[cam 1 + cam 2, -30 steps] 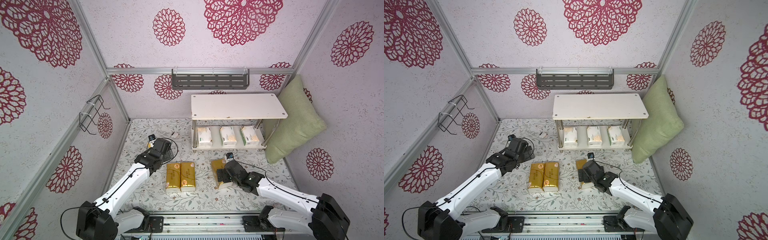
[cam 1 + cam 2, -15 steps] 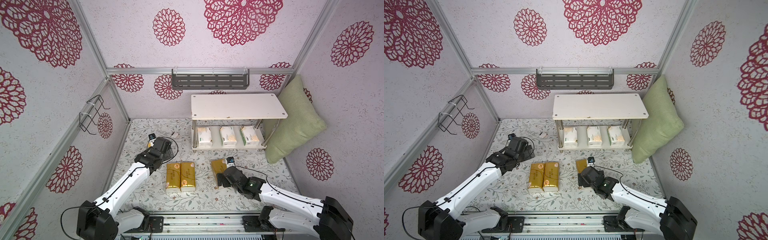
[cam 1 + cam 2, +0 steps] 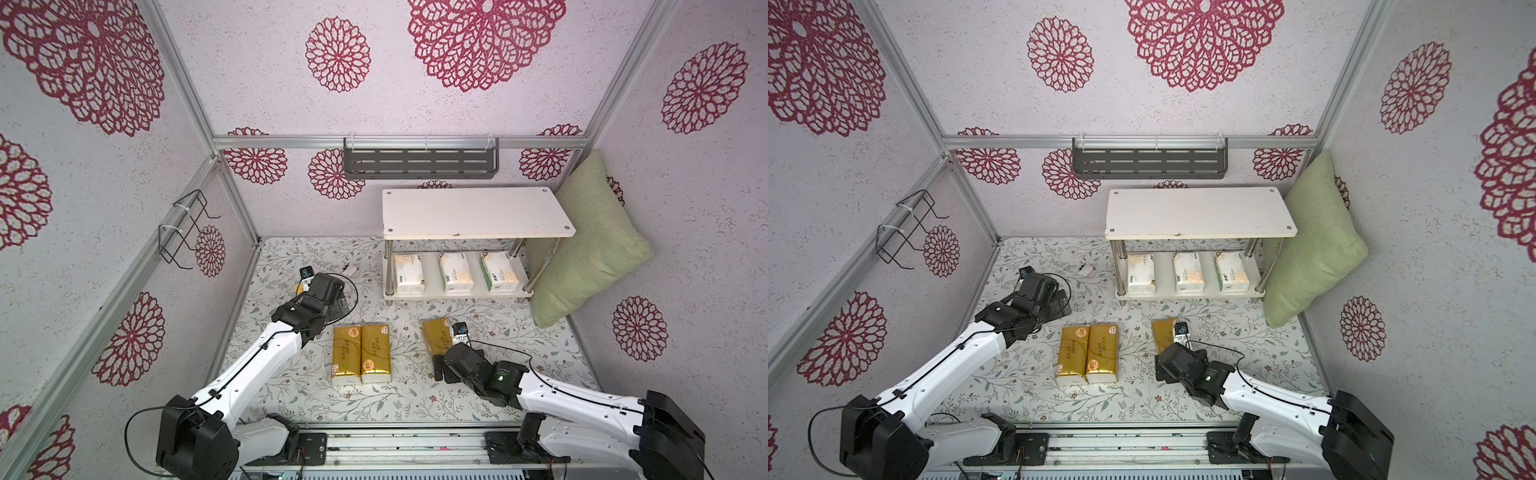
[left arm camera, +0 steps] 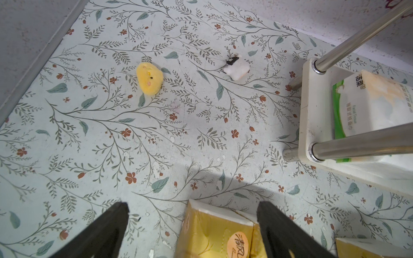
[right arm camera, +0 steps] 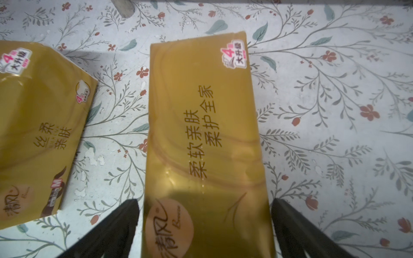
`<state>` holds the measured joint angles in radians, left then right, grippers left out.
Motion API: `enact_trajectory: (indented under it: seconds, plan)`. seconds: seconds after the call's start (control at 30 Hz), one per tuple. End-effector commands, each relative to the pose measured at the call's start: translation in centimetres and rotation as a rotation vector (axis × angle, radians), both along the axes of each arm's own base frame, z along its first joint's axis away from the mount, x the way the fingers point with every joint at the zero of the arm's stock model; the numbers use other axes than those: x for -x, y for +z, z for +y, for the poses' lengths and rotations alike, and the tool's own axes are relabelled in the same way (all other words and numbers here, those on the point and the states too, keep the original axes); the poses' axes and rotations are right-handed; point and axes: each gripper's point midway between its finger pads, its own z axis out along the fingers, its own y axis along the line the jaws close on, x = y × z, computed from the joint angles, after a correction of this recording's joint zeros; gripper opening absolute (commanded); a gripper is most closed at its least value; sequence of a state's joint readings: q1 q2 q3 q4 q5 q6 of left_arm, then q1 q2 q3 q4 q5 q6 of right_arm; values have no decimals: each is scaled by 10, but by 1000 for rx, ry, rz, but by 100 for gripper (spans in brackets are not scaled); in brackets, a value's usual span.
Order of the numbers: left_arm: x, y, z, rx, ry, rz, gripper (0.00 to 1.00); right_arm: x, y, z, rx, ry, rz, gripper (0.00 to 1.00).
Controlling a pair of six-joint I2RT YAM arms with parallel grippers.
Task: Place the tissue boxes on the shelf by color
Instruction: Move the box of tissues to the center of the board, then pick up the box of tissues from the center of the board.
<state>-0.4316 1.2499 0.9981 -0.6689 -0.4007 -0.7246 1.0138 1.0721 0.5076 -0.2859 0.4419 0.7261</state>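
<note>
Three white tissue boxes [image 3: 456, 271] stand in a row on the lower board of the shelf [image 3: 478, 216], whose top board is bare. Two gold tissue boxes [image 3: 361, 353] lie side by side on the floor, with a third gold box [image 3: 436, 334] to their right. My right gripper [image 5: 203, 223] is open and straddles the near end of that third box [image 5: 205, 125], with a finger on each side and a small gap to the wrap. My left gripper [image 4: 192, 223] is open and empty above the far end of the gold pair [image 4: 214, 232].
A green pillow [image 3: 590, 245] leans against the shelf's right side. A grey slotted rack [image 3: 419, 164] hangs on the back wall and a black wire rack [image 3: 185, 228] on the left wall. A yellow plush toy [image 4: 149, 80] and a small white object [image 4: 236, 69] lie left of the shelf.
My right gripper has slid back along the single gold box toward its near end, staying open. The left arm has not moved.
</note>
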Motion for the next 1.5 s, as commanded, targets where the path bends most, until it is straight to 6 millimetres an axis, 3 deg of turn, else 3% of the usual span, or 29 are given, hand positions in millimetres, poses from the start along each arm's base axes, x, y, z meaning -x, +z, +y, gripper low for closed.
enact_trajectory:
  seconds: [0.0, 0.63, 1.1, 1.47]
  plan:
    - [-9, 8, -3, 10, -8, -25, 98, -2, -5, -2, 11, -24, -20, 99]
    - [-7, 11, 1, -14, -6, -20, 97, -12, -19, 1, 35, -34, -88, 99]
    - [-13, 4, -4, -8, -15, -5, 97, -10, -22, -13, 27, -74, -149, 99]
    - [-14, 1, -4, -12, -15, 4, 97, -11, -21, 8, 9, 63, -196, 95]
